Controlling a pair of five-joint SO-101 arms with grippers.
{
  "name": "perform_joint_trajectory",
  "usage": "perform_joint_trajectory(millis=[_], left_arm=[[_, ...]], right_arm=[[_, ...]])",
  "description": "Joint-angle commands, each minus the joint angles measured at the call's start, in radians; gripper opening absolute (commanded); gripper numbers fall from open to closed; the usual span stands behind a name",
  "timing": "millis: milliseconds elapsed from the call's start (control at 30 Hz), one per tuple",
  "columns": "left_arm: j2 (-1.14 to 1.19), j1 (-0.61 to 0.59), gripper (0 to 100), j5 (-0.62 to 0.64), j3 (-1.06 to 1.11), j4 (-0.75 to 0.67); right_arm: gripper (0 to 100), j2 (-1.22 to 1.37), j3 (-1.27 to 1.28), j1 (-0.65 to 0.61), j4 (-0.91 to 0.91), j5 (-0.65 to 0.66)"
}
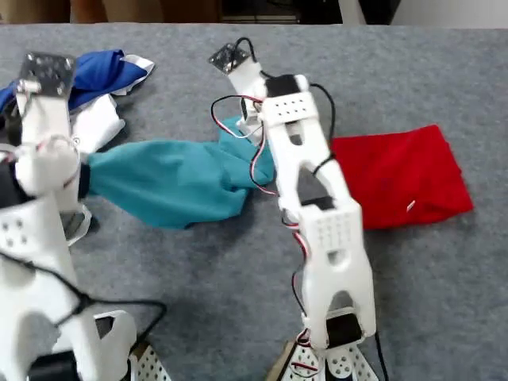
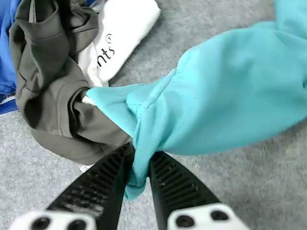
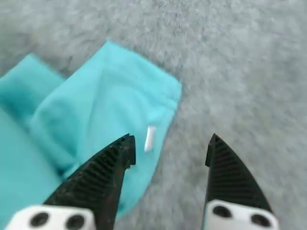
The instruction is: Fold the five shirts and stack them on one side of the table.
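1. The left gripper (image 2: 141,160) has its fingers clamped tight on a bunched edge at the left end of the teal shirt (image 1: 175,184).
2. That teal shirt runs left to right across the middle of the grey table (image 1: 444,302). It is crumpled and unfolded.
3. Over at the shirt's far right corner, the right gripper (image 3: 170,143) hovers with its fingers spread wide. One finger is above the cloth and the other above bare table. Whether the first actually touches the fabric is hard to say from here.
4. The red shirt (image 1: 397,178) lies on the right side of the table as a flat folded block, just right of the right arm.
5. At the far left there's a heap: the blue shirt (image 1: 103,71) is farthest back and the white shirt (image 1: 99,127) is just nearer. The dark olive shirt (image 2: 53,86) is rumpled against the teal shirt's gripped end.
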Motion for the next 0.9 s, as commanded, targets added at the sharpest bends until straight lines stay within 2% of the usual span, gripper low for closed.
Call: perform_joint_trajectory(millis=[0,67,167,233,467,633,867], left_arm=[[-0.124,0.018,2,-0.031,0.13,0.011],[-0.17,0.011,2,-0.052,0.224,0.011],[-0.223,0.008,2,-0.086,0.339,0.011],[-0.265,-0.002,2,-0.084,0.377,0.011],[-0.337,-0.077,2,-0.084,0.396,0.009],[-0.312,-0.104,2,-0.08,0.396,0.009],[-0.242,-0.141,2,-0.083,0.397,0.009]], right_arm=[[24.4,0.18,-0.334,-0.025,0.097,-0.009],[20.0,0.275,-0.495,-0.033,0.161,-0.008],[5.9,0.395,-0.699,-0.036,0.219,-0.009],[0.5,0.46,-0.817,-0.036,0.264,-0.008],[0.5,0.412,-0.834,-0.024,0.364,-0.008],[0.5,0.229,-0.829,-0.016,0.446,-0.008],[0.5,-0.09,-0.736,-0.001,0.448,-0.009]])
